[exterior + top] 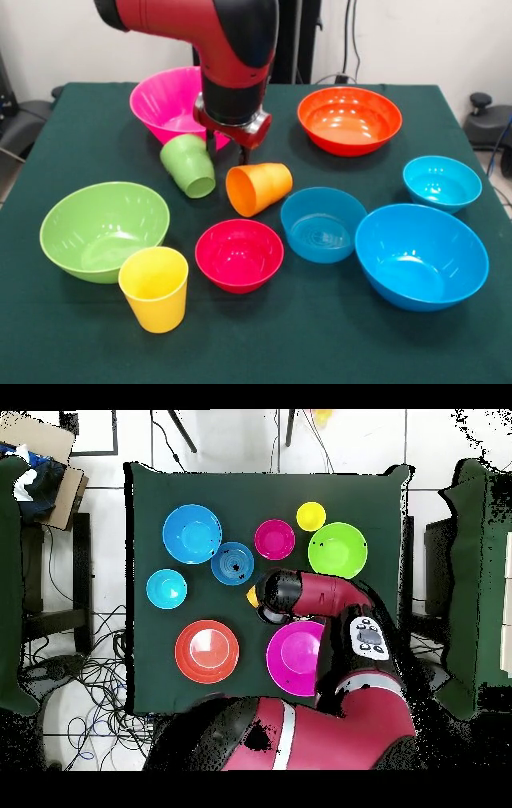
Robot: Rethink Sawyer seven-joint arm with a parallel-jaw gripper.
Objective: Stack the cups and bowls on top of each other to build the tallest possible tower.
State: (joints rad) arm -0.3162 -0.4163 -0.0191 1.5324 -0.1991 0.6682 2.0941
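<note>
Item: green cup [189,165], lying tipped on its side, base toward the viewer, just in front of the pink bowl [164,98] and beside the orange cup [258,188], also on its side. Gripper [232,146] hangs low between the two cups; its claw is spread. Handling, as judged: light, stiff, glossy plastic, likely slippery and prone to roll; best pinched across the rim wall. Nothing stacked yet
</note>
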